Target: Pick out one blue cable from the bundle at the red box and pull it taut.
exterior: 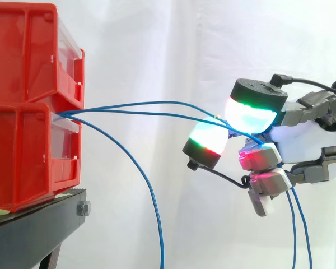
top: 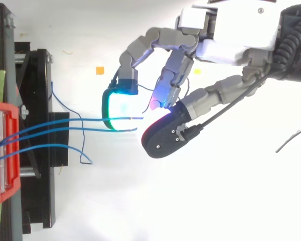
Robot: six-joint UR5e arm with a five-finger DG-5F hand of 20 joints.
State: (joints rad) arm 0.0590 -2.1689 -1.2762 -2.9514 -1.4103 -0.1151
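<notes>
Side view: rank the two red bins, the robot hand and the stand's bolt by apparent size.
1. Robot hand, widest spread, though perhaps nearer the camera.
2. Upper red bin and lower red bin, alike.
3. Bolt, tiny.

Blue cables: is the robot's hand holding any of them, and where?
Yes. The hand pinches two blue cables between its glowing pads, partway along their length; they run there from the red box, and their tails hang below the hand.

Robot lab test rig, white curtain [exterior: 213, 45] backdrop, stacked red bins [exterior: 28, 112], black stand [exterior: 33, 230]
</notes>
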